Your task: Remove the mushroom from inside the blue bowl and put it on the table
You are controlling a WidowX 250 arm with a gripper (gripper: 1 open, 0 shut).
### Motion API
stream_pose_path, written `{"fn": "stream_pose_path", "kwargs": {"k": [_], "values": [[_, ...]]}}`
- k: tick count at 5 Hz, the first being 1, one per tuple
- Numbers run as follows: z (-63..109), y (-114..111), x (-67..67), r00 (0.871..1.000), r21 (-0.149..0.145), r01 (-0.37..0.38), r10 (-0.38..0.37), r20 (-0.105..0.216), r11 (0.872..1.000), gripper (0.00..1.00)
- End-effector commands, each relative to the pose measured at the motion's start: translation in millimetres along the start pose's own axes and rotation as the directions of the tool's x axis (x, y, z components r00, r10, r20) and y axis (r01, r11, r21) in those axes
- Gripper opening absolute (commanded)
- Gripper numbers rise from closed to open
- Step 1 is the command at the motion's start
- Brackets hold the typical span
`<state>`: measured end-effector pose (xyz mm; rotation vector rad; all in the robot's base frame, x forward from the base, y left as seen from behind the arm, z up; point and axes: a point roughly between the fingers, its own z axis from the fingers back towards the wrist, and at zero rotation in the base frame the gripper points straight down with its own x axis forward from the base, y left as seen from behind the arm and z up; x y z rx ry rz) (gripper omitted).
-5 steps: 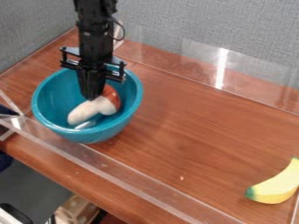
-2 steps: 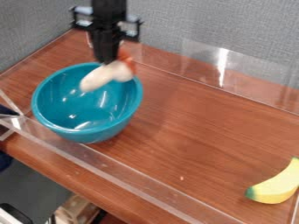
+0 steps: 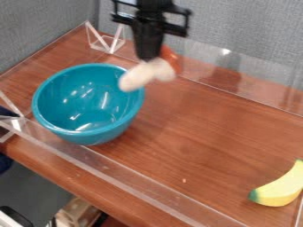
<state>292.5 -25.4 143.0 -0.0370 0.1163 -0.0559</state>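
The mushroom (image 3: 142,74) hangs in the air with its cream stem slanting down to the left and its reddish cap up by the fingers. My gripper (image 3: 154,58) points straight down and is shut on the mushroom near its cap. The pair sits just past the right rim of the blue bowl (image 3: 85,105), above the wood-grain table (image 3: 201,133). The bowl's glossy inside holds nothing.
A yellow banana (image 3: 282,185) lies at the front right corner. Low clear acrylic walls (image 3: 119,177) edge the tabletop, with a clear bracket at the back (image 3: 109,37).
The gripper has lifted the mushroom out of the bowl and carried it up and to the right, past the bowl's rim. The bowl stayed where it was.
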Motion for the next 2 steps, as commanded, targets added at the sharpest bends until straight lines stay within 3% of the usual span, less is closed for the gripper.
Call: {"fn": "stream_pose_path", "kwargs": {"k": [1, 2], "values": [[9.2, -34, -10.6, 0.997, 0.01, 0.025, -0.026, 0.074, 1.0, 0.0], [-6.3, -48, -25.2, 0.998, 0.024, -0.007, 0.005, 0.065, 1.0, 0.0]]}}
